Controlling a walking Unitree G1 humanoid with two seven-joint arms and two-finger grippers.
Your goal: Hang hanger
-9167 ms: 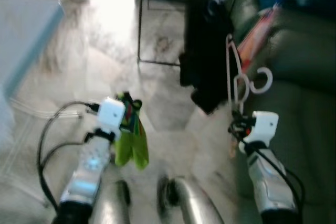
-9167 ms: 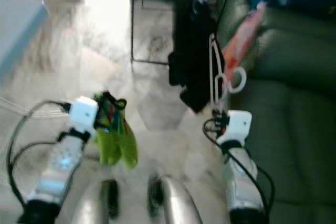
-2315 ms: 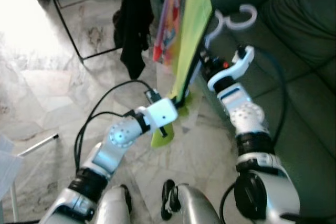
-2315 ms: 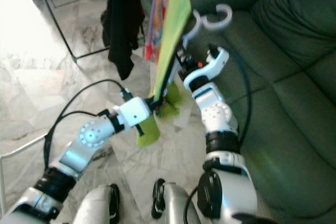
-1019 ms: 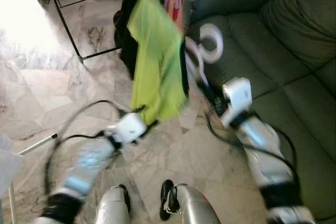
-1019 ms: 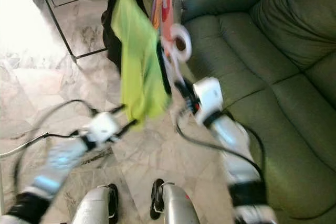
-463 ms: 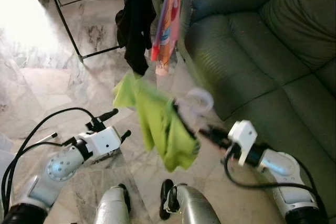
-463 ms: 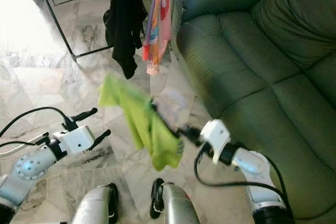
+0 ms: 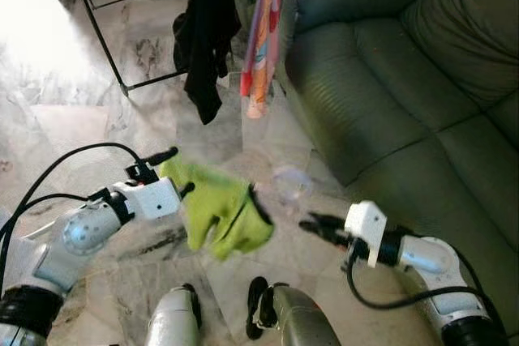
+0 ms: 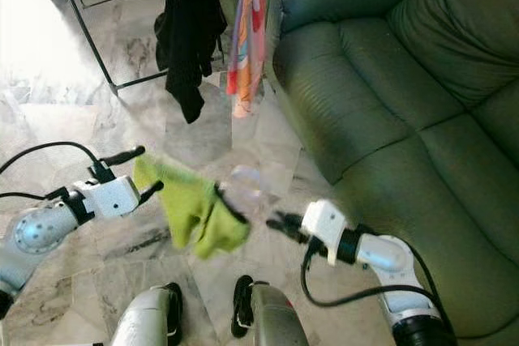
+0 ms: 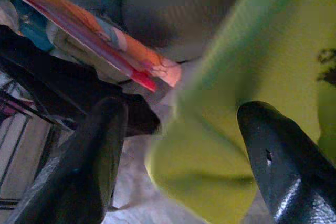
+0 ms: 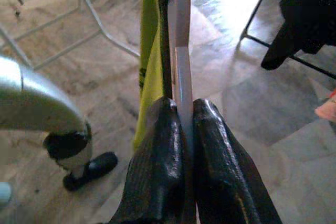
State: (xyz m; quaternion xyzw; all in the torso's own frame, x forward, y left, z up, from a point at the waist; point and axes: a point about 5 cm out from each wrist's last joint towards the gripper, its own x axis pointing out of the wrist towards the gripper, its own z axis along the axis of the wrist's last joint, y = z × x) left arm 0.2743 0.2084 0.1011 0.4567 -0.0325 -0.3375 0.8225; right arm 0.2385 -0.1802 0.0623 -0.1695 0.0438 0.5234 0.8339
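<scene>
Floor [image 9: 97,119], across the left and centre of the head views: polished veined stone, glossy, with strong glare at upper left. Sofa [image 9: 405,79], right: dark green leather-like upholstery, smooth with a soft sheen. Rack [image 9: 97,30], upper left: thin black metal tubing. Hanging black garment [image 9: 207,30] and striped orange-pink cloth [image 9: 263,46], upper centre: matt fabric. Lime-green garment [image 9: 215,216], centre: matt knit-like cloth, dark trim at one edge. Hanger [image 12: 182,40]: pale smooth plastic, pinched between glossy black fingers [image 12: 157,182]. Left gripper [image 11: 178,156] fingers: smooth black, faint sheen.
</scene>
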